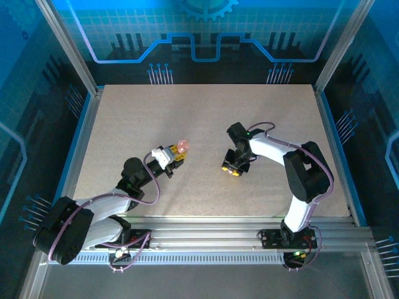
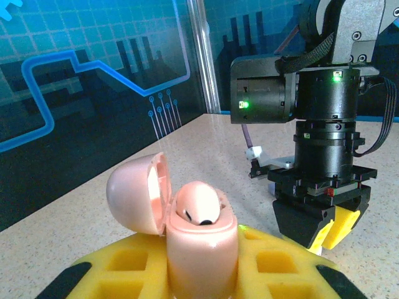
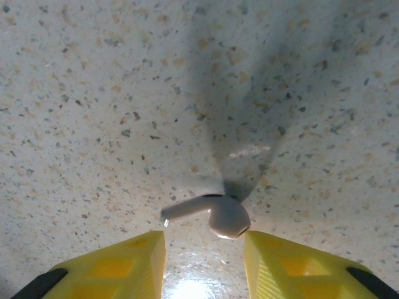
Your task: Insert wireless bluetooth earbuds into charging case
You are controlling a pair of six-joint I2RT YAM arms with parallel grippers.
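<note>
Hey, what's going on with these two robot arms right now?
The left gripper is holding a pink charging case with its lid flipped open, and one earbud sits inside it. The right gripper points down at the table, its jaws open on either side of a second pale earbud lying there, not yet gripped. So one bud is in, and the other looks about to be picked up.

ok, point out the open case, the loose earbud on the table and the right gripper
open case (image 2: pixel 199 255): left wrist view, front of its pink body.
loose earbud (image 3: pixel 229 217): right wrist view, its rounded head.
right gripper (image 3: pixel 202 258): right wrist view, midway between its yellow fingertips.
</note>
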